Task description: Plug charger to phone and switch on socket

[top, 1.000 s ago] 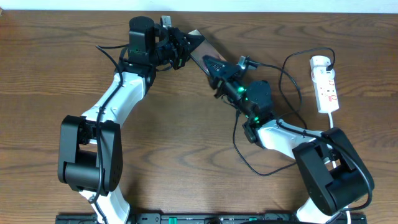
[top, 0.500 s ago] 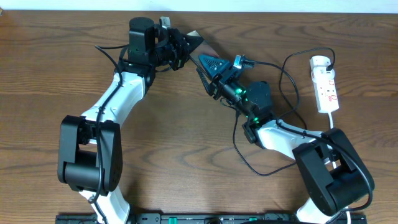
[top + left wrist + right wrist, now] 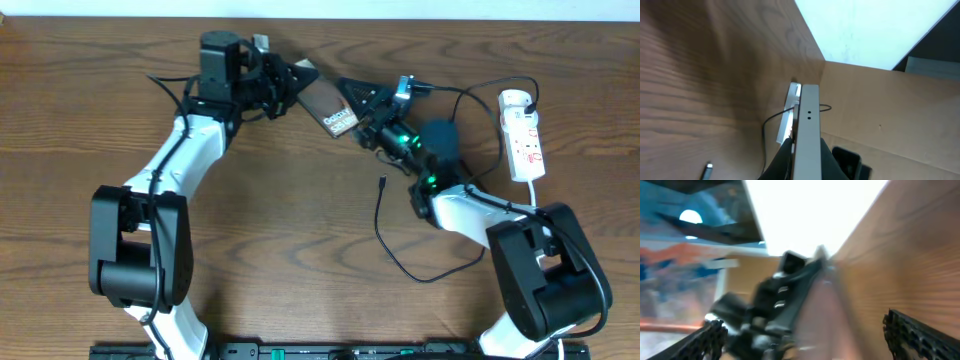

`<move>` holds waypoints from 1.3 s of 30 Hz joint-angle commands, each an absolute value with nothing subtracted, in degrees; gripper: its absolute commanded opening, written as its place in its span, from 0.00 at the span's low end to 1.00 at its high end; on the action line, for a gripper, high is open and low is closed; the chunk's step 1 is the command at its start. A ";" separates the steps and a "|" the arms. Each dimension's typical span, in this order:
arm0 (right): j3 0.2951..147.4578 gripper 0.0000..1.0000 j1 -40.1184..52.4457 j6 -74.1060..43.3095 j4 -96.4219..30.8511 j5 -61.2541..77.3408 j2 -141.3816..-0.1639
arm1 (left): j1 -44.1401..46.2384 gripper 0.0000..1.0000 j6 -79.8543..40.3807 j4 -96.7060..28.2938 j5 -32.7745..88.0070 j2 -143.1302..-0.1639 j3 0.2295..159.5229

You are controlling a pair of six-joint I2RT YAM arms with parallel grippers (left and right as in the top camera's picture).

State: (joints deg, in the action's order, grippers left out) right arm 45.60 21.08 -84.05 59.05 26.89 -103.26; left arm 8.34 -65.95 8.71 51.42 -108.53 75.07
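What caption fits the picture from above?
Left claw grips the phone, right claw open near it, charger tip loose on the table.

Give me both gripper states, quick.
Left gripper: closed on the phone.
Right gripper: open, holding nothing.

— Grip on the phone [image 3: 809, 120]?
— Pinched edge-on in the left gripper [image 3: 806, 161], dark fingers [image 3: 781, 160] against both faces. Grey edge toward the lens, two tiny holes in it.
— Beyond it?
— The socket [image 3: 790, 112], a white strip half hidden behind the phone's left side, farther off on the wooden table [image 3: 700, 75]. The charger [image 3: 771, 118] too, a thin black cable curving past.
— Lower left corner?
— A small blurred tip [image 3: 706, 171] lying on the wood; impossible to identify.
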 commanded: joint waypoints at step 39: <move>77.82 0.99 23.66 -29.06 -41.23 5.50 -102.24 | -4.43 0.07 -62.85 9.02 61.19 -108.22 75.59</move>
State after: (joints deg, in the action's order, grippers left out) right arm 77.10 23.20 -30.28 -41.08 8.29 -103.22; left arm -4.40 -61.87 8.75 58.52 -108.53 75.07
